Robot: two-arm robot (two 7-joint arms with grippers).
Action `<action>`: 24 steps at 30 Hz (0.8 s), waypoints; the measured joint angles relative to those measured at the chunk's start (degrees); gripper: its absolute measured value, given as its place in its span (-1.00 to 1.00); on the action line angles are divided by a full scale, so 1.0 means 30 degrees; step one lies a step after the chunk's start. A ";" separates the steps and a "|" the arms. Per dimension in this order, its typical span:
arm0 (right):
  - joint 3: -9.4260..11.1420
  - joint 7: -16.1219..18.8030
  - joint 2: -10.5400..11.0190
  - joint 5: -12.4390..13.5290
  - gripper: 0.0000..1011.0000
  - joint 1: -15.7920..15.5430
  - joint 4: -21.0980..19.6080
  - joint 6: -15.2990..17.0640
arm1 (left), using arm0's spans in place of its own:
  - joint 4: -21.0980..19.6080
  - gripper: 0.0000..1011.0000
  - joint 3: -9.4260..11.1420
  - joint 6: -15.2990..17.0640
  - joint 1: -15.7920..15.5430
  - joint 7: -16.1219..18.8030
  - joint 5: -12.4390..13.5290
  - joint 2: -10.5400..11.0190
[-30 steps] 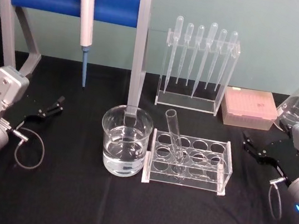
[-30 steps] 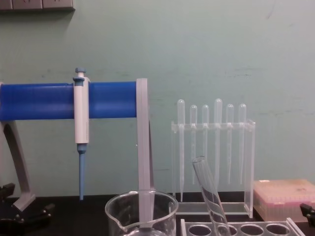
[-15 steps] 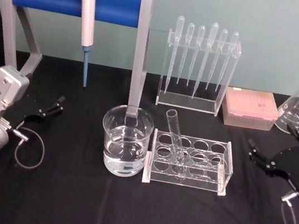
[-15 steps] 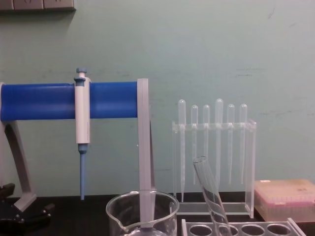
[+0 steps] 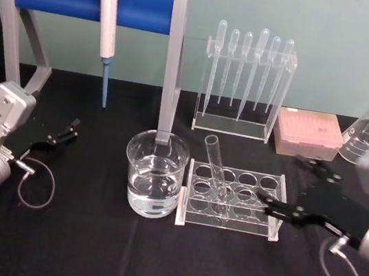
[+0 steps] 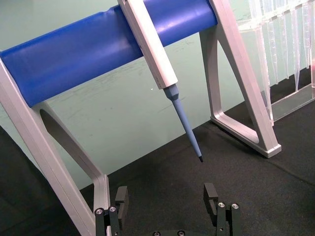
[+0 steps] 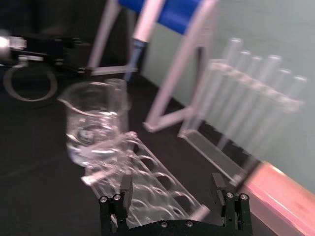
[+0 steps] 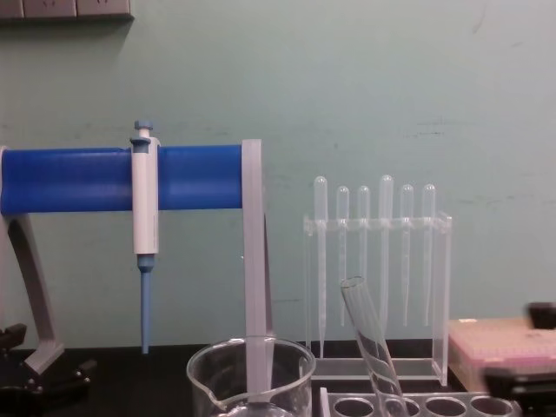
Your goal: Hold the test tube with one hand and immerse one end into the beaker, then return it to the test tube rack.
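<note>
Leaning in rack [image 5: 227, 222], test tube [image 5: 214, 164] clear of R gripper [image 7: 171, 186]; L gripper [image 6: 166, 195] idle; both jaws released.

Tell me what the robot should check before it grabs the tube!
1. Tube stands in the rack, leaning: ok.
2. Right gripper open: ok.
3. Right gripper around the tube: not ok, it is by the rack's right end.
4. Beaker upright, holding liquid, left of the rack: ok.
5. Left gripper parked at the far left, open: ok.
</note>
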 joint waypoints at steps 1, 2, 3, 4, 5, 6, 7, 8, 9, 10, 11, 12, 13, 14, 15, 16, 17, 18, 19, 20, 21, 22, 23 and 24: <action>-0.0191 0.0418 -0.0097 -0.0014 0.98 0.0359 0.0126 0.0178 | 0.0001 0.98 0.0001 0.0000 0.0001 -0.0001 -0.0001 0.0001; -0.0660 0.1228 -0.0381 -0.0115 0.98 0.1145 0.0467 0.0505 | 0.0001 0.98 0.0001 0.0000 0.0001 0.0000 0.0000 0.0000; -0.0660 0.1228 -0.0381 -0.0115 0.98 0.1145 0.0467 0.0505 | 0.0001 0.98 0.0000 0.0000 0.0001 0.0000 0.0000 -0.0001; -0.1050 0.1935 -0.0674 -0.0257 0.98 0.1819 0.0815 0.0814 | 0.0001 0.98 0.0000 0.0001 0.0000 0.0000 -0.0001 0.0000; -0.1236 0.2232 -0.0836 -0.0339 0.98 0.2152 0.0975 0.0949 | 0.0001 0.98 0.0001 0.0000 0.0002 0.0000 -0.0001 0.0000; -0.1411 0.2526 -0.0985 -0.0439 0.98 0.2459 0.1135 0.1089 | 0.0001 0.98 0.0001 0.0000 0.0002 0.0000 -0.0001 0.0000; -0.1759 0.3008 -0.1322 -0.0667 0.98 0.3098 0.1511 0.1326 | 0.0001 0.98 0.0001 0.0000 0.0001 0.0001 0.0000 -0.0001; -0.1908 0.3232 -0.1495 -0.0788 0.98 0.3376 0.1681 0.1421 | 0.0002 0.98 0.0001 0.0000 0.0002 0.0000 0.0000 0.0000; -0.2155 0.3584 -0.1858 -0.0985 0.98 0.3924 0.2100 0.1582 | 0.0001 0.98 0.0001 0.0000 0.0001 0.0000 0.0000 0.0001; -0.2155 0.3584 -0.1858 -0.0985 0.98 0.3924 0.2100 0.1582 | 0.0000 0.98 0.0001 0.0000 0.0001 0.0000 -0.0001 0.0000; -0.2343 0.3880 -0.2243 -0.1142 0.98 0.4371 0.2521 0.1684 | 0.0001 0.98 0.0001 0.0001 0.0001 0.0001 0.0000 0.0001; -0.2410 0.3985 -0.2423 -0.1205 0.98 0.4563 0.2720 0.1714 | 0.0001 0.98 0.0001 0.0001 0.0001 0.0001 0.0000 0.0001; -0.2513 0.4144 -0.2726 -0.1286 0.98 0.4838 0.3046 0.1756 | 0.0001 0.98 0.0002 0.0000 0.0001 0.0000 0.0000 0.0000; -0.2550 0.4239 -0.2894 -0.1316 0.98 0.4970 0.3194 0.1758 | 0.0001 0.98 0.0001 0.0000 0.0001 0.0001 -0.0001 -0.0001; -0.2571 0.4304 -0.3039 -0.1331 0.98 0.5064 0.3334 0.1756 | 0.0001 0.98 0.0001 0.0000 0.0001 0.0000 0.0000 0.0000; -0.2588 0.4378 -0.3172 -0.1339 0.98 0.5133 0.3466 0.1749 | 0.0001 0.98 0.0001 0.0001 0.0002 0.0001 0.0000 0.0000; -0.2606 0.4473 -0.3450 -0.1351 0.98 0.5237 0.3689 0.1705 | 0.0001 0.98 0.0000 0.0000 0.0001 0.0000 -0.0001 0.0000; -0.2617 0.4569 -0.3705 -0.1350 0.98 0.5326 0.3869 0.1636 | 0.0001 0.98 0.0002 0.0000 0.0002 0.0000 -0.0001 -0.0001; -0.2629 0.4612 -0.3815 -0.1347 0.98 0.5362 0.3944 0.1594 | 0.0001 0.98 0.0000 0.0001 0.0000 -0.0001 -0.0001 0.0000; -0.2647 0.4659 -0.3927 -0.1347 0.98 0.5399 0.4017 0.1554 | 0.0001 0.98 0.0001 0.0000 0.0001 0.0000 0.0000 0.0000; -0.2685 0.4729 -0.4136 -0.1348 0.98 0.5457 0.4155 0.1499 | 0.0001 0.98 0.0001 0.0001 0.0001 0.0000 -0.0001 0.0001; -0.2705 0.4763 -0.4222 -0.1351 0.98 0.5484 0.4219 0.1480 | 0.0001 0.98 0.0001 0.0000 0.0001 0.0001 -0.0001 0.0000; -0.2733 0.4798 -0.4291 -0.1363 0.98 0.5508 0.4260 0.1464 | 0.0002 0.98 0.0001 0.0000 0.0001 0.0000 -0.0001 0.0000; -0.2761 0.4824 -0.4348 -0.1379 0.98 0.5526 0.4292 0.1457 | 0.0000 0.98 0.0000 0.0001 0.0001 0.0001 0.0000 0.0000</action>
